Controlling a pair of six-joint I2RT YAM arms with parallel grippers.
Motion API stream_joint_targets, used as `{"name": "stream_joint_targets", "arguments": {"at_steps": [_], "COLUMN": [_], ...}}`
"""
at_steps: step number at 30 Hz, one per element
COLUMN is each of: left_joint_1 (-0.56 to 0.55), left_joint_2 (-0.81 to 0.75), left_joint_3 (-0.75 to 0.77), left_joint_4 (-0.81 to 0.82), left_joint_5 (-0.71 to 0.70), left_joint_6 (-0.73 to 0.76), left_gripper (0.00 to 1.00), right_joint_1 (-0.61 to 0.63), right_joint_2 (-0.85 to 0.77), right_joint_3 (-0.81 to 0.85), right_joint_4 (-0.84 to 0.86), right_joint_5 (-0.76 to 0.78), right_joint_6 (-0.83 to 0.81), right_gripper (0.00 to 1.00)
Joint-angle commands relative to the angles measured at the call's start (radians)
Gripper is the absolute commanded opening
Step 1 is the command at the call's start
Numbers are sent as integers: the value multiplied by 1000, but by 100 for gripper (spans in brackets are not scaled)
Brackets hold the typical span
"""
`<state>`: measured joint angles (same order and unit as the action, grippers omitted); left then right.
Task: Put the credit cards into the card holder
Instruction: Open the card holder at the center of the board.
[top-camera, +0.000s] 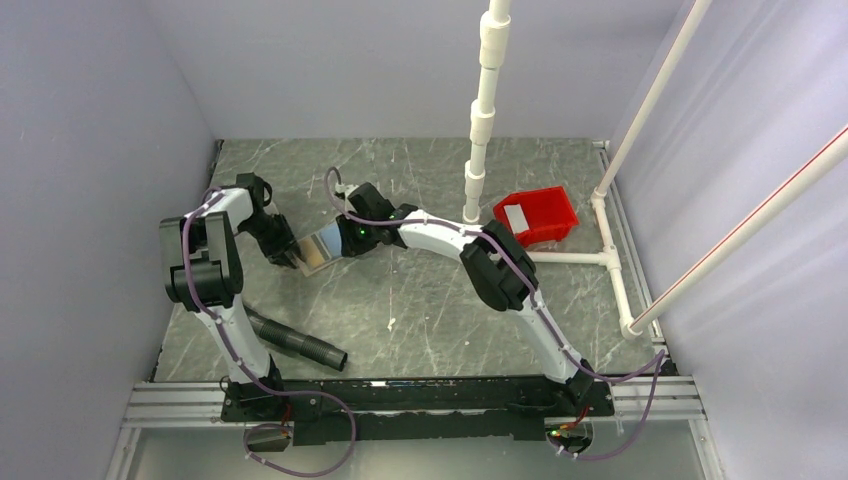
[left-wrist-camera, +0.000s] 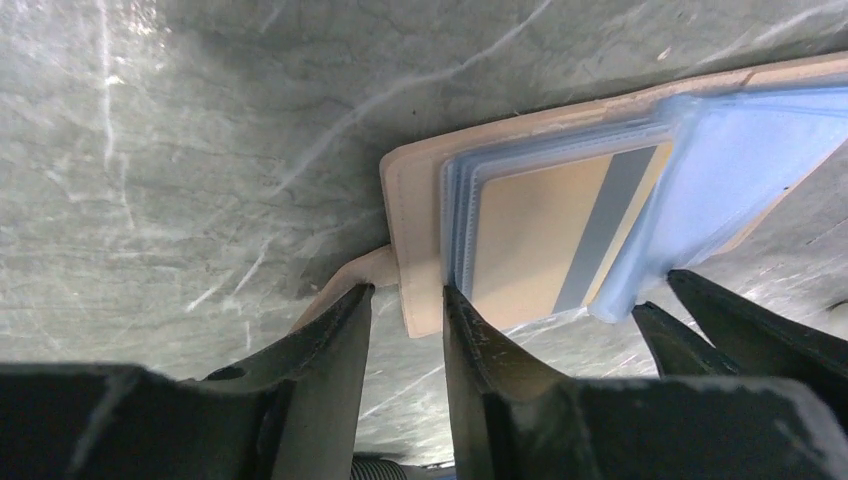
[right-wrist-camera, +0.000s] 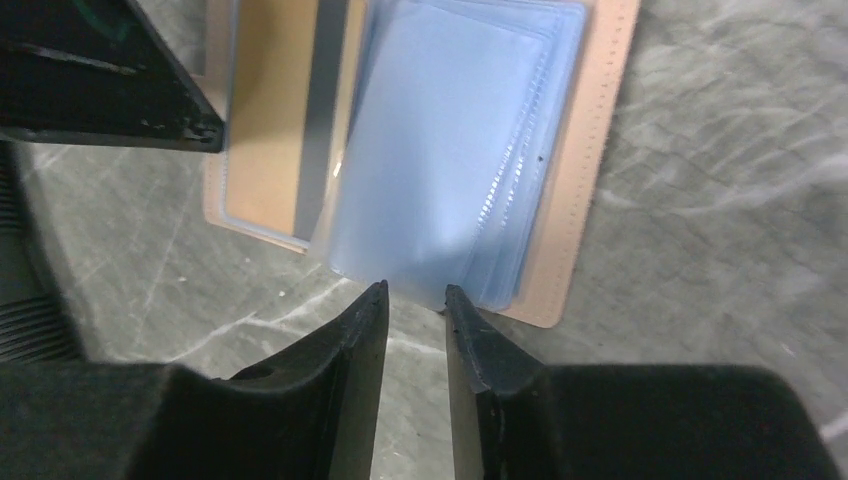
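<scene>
The tan card holder (top-camera: 316, 251) lies open on the table between my two grippers. Its bluish clear sleeves (right-wrist-camera: 450, 150) are fanned out. One card with a grey stripe (left-wrist-camera: 560, 245) sits inside a sleeve, also seen in the right wrist view (right-wrist-camera: 280, 120). My left gripper (left-wrist-camera: 405, 300) is open, and the holder's tan corner and snap tab (left-wrist-camera: 350, 275) lie between its fingertips. My right gripper (right-wrist-camera: 413, 295) is open, with its tips at the near edge of the top sleeve, which stands lifted (left-wrist-camera: 740, 160). A white credit card (top-camera: 517, 217) lies in the red tray (top-camera: 550, 200).
A black corrugated hose (top-camera: 300, 343) lies on the table near the left arm's base. A white pipe post (top-camera: 480, 130) stands behind the right arm, next to the red tray. More white pipe framing (top-camera: 600, 255) runs along the right side. Walls close in left, back and right.
</scene>
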<state>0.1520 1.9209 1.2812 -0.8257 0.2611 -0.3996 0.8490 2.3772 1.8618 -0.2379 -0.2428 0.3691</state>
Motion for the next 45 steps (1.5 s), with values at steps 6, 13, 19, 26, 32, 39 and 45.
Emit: {"name": "stream_joint_targets", "arguments": {"at_steps": [6,13,19,26,32,39,45], "left_joint_1": [4,-23,-32,-29,-25,-22,-22], "left_joint_2": [-25,-150,-118,-25,18,22,20], "left_joint_3": [19,18,26,19,0,-16,-25], "left_joint_4": [33,50,79,82,47,54,61], "left_joint_5": [-96,-46,12,-27,-93,-94,-76], "left_joint_6": [42,25,6,7,19,14,10], "left_gripper": [31,45,46,29,20,16,15], "right_joint_1": [-1,-1,-4,-12,-17,-18,-18], "right_joint_2": [-49,10,60,117,151,178,204], "right_joint_3": [163,239,252,263,260,267,280], "right_joint_4": [-186,-106,-1,39,67,100,117], "right_joint_5": [170,-37,-175,-224,-269,-321,-355], "right_joint_6": [-143,-64,36,74,108,148,180], "right_gripper": [42,47,47,39,38,30,29]}}
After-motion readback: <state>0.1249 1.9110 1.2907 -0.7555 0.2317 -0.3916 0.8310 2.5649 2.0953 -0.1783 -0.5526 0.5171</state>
